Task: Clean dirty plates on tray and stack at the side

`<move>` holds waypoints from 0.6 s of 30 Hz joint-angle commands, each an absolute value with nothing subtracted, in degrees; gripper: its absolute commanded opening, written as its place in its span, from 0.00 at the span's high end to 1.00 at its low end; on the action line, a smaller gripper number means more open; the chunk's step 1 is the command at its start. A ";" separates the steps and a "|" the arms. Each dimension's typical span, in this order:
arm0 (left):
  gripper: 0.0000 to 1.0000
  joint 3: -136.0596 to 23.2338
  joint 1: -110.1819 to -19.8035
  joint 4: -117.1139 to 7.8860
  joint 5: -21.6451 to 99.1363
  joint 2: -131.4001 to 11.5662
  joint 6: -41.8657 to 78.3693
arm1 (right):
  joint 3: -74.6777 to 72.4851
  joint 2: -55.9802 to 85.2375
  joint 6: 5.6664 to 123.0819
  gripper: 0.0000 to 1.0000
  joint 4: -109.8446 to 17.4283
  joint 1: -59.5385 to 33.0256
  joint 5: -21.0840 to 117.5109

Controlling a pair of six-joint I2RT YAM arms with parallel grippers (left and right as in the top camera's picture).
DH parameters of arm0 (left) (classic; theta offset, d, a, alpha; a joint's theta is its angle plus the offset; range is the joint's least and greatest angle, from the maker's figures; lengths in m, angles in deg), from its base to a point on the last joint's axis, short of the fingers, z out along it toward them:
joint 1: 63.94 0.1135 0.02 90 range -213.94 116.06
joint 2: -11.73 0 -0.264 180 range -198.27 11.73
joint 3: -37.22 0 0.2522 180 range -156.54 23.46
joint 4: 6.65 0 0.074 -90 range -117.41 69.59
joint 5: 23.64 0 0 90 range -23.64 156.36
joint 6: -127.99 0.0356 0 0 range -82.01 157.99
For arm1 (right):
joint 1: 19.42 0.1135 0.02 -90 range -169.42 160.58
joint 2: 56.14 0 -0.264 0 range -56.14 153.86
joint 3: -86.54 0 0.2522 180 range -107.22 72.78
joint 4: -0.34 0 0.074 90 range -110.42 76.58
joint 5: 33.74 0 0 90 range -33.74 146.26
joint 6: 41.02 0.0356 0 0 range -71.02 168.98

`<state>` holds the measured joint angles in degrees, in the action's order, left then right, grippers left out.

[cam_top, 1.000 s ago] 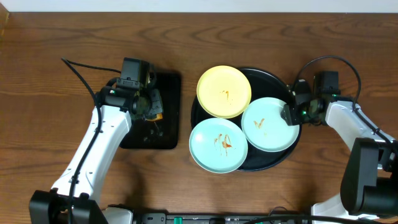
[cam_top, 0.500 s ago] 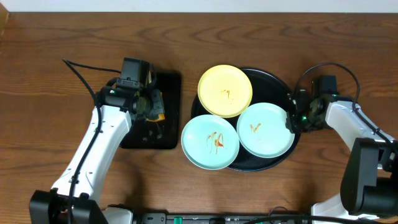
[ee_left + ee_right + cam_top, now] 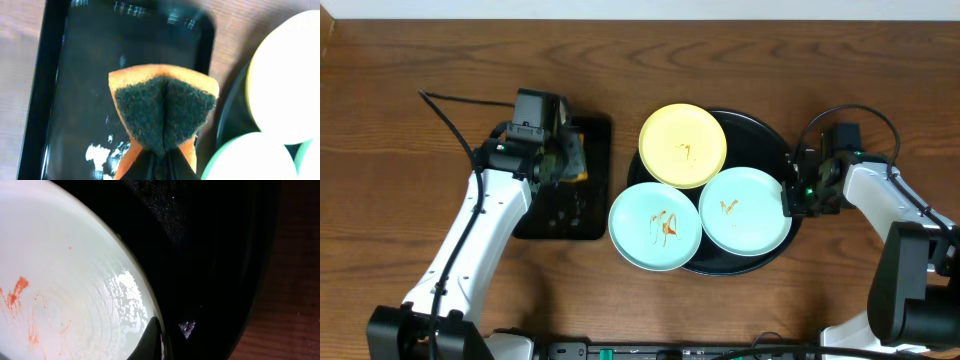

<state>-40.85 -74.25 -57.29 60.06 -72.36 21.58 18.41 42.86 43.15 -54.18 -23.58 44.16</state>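
From the right wrist camera I get only part of the mint plate (image 3: 65, 270), cut off by the picture's edges, and a sliver of one fingertip (image 3: 150, 345). Overhead, the plates (image 3: 656, 225) cover much of the tray (image 3: 760, 138).

The right gripper (image 3: 790, 196) has closed its fingers (image 3: 152, 341) on the rim of the right mint plate (image 3: 745, 210), now shifted left; the left mint plate (image 3: 656, 225) is pushed further off the tray (image 3: 760, 130).

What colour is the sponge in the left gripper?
The sponge is orange with dark scourer; left wrist view.

Glossy blk tray (image 3: 760, 138); wood table (image 3: 420, 50); rough sponge (image 3: 162, 110).
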 commanded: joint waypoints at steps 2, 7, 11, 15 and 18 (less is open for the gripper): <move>0.92 -41.88 -74.27 -52.20 62.37 -69.57 25.96 | 18.15 43.51 44.24 0.99 -54.61 -22.88 44.14; 0.92 -41.88 -74.27 -46.67 64.93 -65.30 27.84 | 18.15 43.51 44.24 0.99 -54.55 -22.91 43.96; 0.93 -41.88 -74.27 -44.70 64.91 -62.70 28.38 | 18.15 43.51 44.24 0.99 -54.28 -22.88 43.96; 0.93 -41.88 -74.27 -44.26 64.91 -61.74 29.23 | 18.15 43.51 44.24 0.99 -54.24 -22.84 43.96; 0.93 -41.88 -74.27 -43.81 64.91 -61.44 29.21 | 18.15 43.51 44.24 0.99 -54.24 -22.84 43.96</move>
